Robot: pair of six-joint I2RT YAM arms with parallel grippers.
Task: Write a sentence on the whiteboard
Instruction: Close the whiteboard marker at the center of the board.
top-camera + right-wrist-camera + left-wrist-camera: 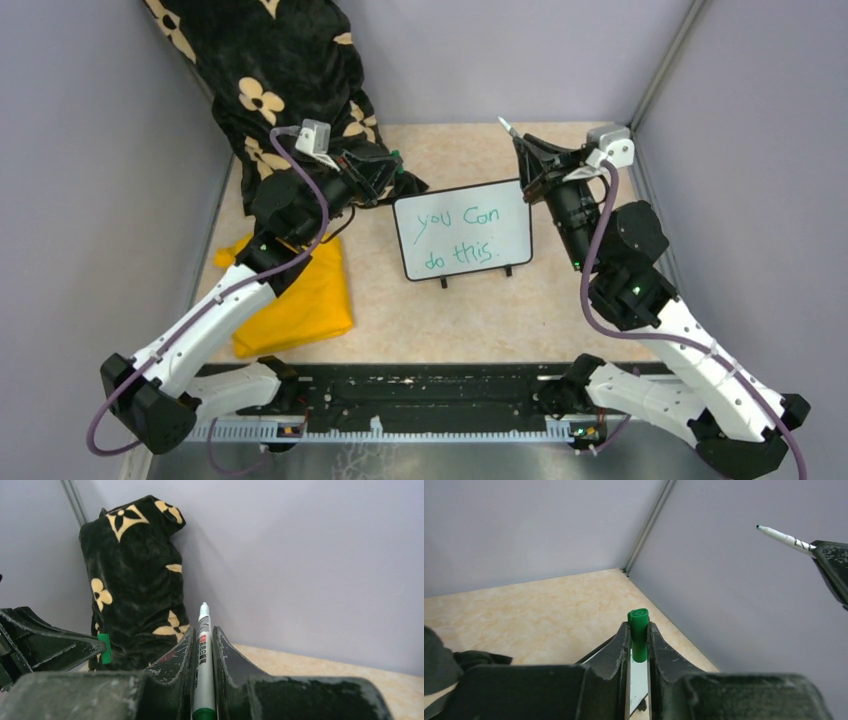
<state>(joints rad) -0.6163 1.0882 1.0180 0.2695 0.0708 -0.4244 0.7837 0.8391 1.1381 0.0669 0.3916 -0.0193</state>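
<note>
The whiteboard (462, 229) stands on two black feet mid-table, with the green sentence (460, 236) "you Can do this" in two lines. My left gripper (392, 170) hovers just left of the board's top left corner, shut on a green marker cap (639, 632). My right gripper (527, 150) hovers at the board's top right corner, shut on a white marker (202, 660) with its tip (503, 123) uncapped and pointing up and away; the marker also shows in the left wrist view (785, 537). A strip of the board (639, 685) shows between the left fingers.
A black blanket with cream flowers (280, 80) hangs at the back left, also in the right wrist view (132, 575). A yellow folded cloth (300, 300) lies left of the board. Grey walls enclose the tan table (470, 310).
</note>
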